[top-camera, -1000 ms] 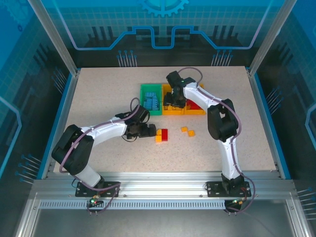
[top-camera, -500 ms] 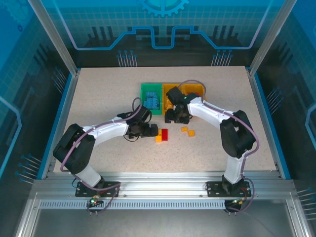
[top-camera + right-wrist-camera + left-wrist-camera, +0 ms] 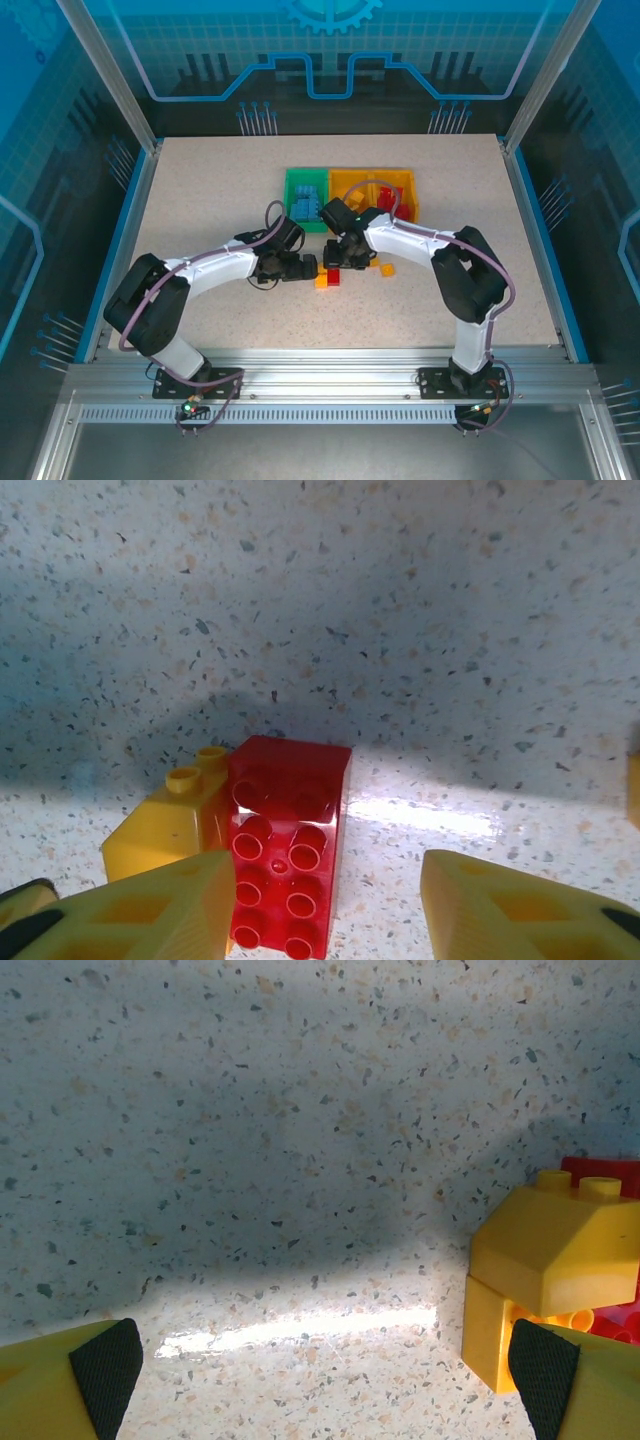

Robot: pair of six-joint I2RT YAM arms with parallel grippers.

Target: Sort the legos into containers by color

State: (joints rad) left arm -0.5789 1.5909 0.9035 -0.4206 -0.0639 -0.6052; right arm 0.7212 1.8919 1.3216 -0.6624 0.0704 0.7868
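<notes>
Currently: right gripper (image 3: 330,900), spread and empty, over red brick (image 3: 288,840); left gripper (image 3: 320,1370), likewise agape, beside yellow brick (image 3: 550,1270). Filed: blue legos (image 3: 308,207) in green tray (image 3: 290,190), reds (image 3: 388,195) in orange tray (image 3: 370,172). Outstanding: both bricks, plus yellow pieces (image 3: 387,269) loose on table (image 3: 200,200).

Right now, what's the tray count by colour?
Green tray: 1
Orange-yellow trays: 2
Total: 3
</notes>
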